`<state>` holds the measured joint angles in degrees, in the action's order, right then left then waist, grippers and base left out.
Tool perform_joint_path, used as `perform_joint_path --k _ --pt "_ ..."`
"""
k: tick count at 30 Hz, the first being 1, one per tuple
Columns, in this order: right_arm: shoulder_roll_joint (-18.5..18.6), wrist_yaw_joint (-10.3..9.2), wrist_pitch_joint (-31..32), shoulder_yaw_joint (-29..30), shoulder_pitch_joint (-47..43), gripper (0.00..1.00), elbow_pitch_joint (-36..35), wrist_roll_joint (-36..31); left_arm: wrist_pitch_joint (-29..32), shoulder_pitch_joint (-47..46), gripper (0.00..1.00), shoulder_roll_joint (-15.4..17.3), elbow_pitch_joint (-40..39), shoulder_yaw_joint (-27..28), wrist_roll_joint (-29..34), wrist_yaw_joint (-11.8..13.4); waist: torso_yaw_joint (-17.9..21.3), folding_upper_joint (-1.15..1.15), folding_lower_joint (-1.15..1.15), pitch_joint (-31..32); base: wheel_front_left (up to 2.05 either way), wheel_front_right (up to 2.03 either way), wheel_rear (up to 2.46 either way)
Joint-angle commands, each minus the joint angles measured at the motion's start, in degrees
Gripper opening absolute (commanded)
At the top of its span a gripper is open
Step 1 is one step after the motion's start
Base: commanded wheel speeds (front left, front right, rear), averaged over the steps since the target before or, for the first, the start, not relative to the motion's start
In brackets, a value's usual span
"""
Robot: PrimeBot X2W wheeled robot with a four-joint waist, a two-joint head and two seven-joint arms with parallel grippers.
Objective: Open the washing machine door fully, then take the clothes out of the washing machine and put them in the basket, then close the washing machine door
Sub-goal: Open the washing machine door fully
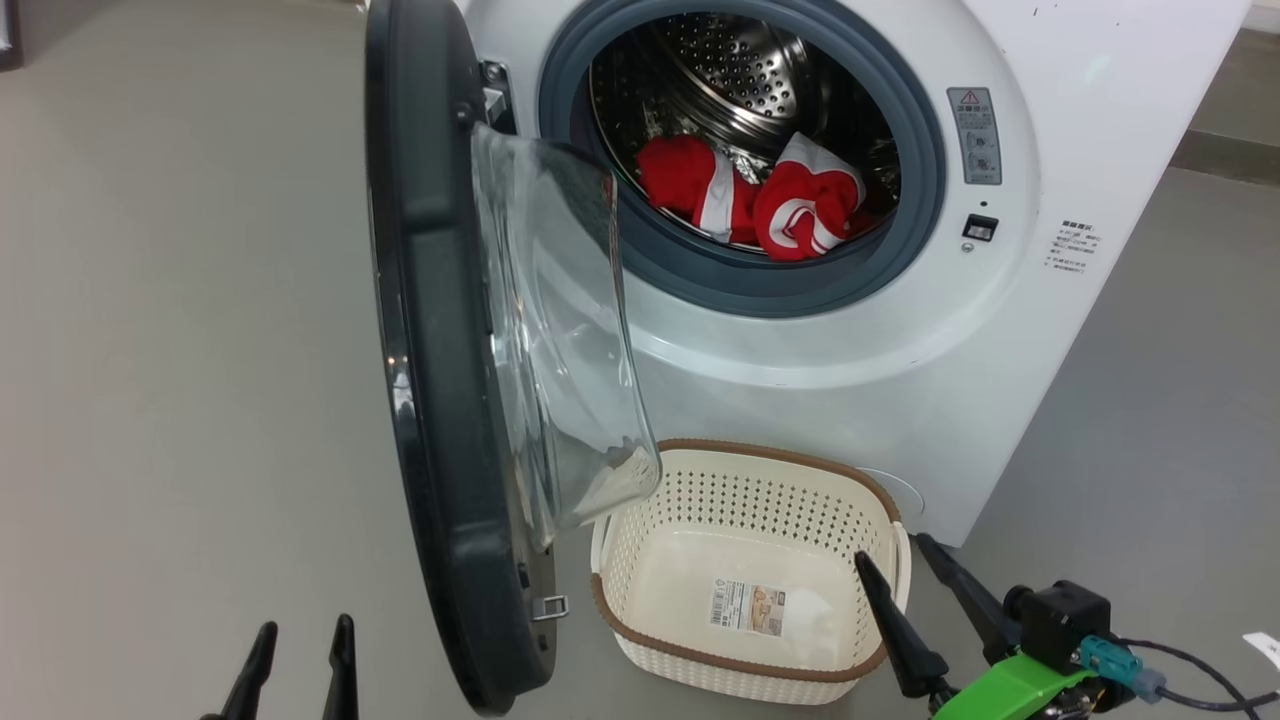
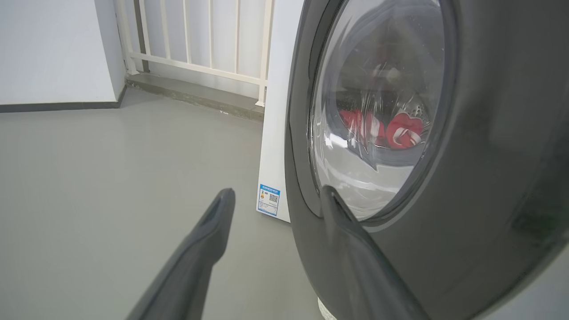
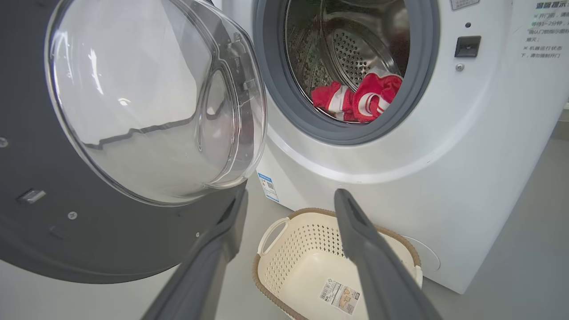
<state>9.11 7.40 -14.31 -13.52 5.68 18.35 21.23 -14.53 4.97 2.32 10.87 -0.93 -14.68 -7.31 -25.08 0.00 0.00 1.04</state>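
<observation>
The white washing machine [image 1: 1000,330] stands ahead with its round black-rimmed door [image 1: 430,330] swung out toward me, glass bowl facing right. Red clothes [image 1: 770,200] with white stripes lie in the steel drum, also visible in the right wrist view as clothes [image 3: 360,98]. The cream basket [image 1: 745,570] sits empty on the floor below the opening. My left gripper [image 1: 300,640] is open at the lower left, outside the door [image 2: 466,178], one fingertip close by its rim. My right gripper [image 1: 895,555] is open at the basket's right rim, holding nothing; in its own view the gripper [image 3: 289,198] hangs above the basket [image 3: 311,262].
Grey floor [image 1: 150,350] spreads wide to the left of the door. A white railing [image 2: 200,40] and wall stand behind the machine's left side. A paper label [image 1: 748,607] lies on the basket's bottom. The door's latch [image 1: 550,606] juts from its lower inner edge.
</observation>
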Motion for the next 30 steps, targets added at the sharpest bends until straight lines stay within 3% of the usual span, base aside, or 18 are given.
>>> perform_joint_path --k 1,14,15,17,24,30 --pt "-0.2 0.09 -0.7 -0.7 -0.1 1.0 -0.6 -0.7 -0.5 -0.9 1.0 0.6 -1.1 1.7 0.7 -0.2 -0.1 0.0 0.0 0.0 0.0 0.0 0.0" --pt "-1.3 0.09 -0.7 1.0 -0.9 1.0 0.3 -2.0 -0.5 -1.6 1.0 0.6 -1.9 2.6 -0.7 -0.1 0.1 0.0 0.0 0.2 0.0 0.0 0.0" --pt "-1.3 0.09 -0.7 1.1 -0.9 1.0 0.3 -2.1 -0.5 -1.7 0.82 0.6 -2.4 2.9 -1.7 -0.1 0.1 0.0 0.0 0.3 0.0 0.0 0.0" --pt "-1.4 0.09 -0.7 1.3 -1.0 1.0 0.3 -2.2 -0.5 -1.9 0.0 0.6 -3.9 3.5 -1.6 0.0 0.1 0.0 0.0 0.4 0.0 0.0 0.0" --pt "-1.4 0.09 -0.7 1.8 -0.9 1.0 0.1 -2.9 -0.5 -4.7 0.0 0.6 -17.4 5.4 -3.9 0.4 -0.3 0.0 0.0 0.4 0.0 0.0 0.0" --pt "-1.5 0.09 -0.7 2.6 -0.7 1.0 -0.5 -4.2 -0.5 -4.1 0.0 0.6 -30.2 -1.0 -6.6 0.8 -0.3 0.0 0.0 0.4 0.0 0.0 0.0"
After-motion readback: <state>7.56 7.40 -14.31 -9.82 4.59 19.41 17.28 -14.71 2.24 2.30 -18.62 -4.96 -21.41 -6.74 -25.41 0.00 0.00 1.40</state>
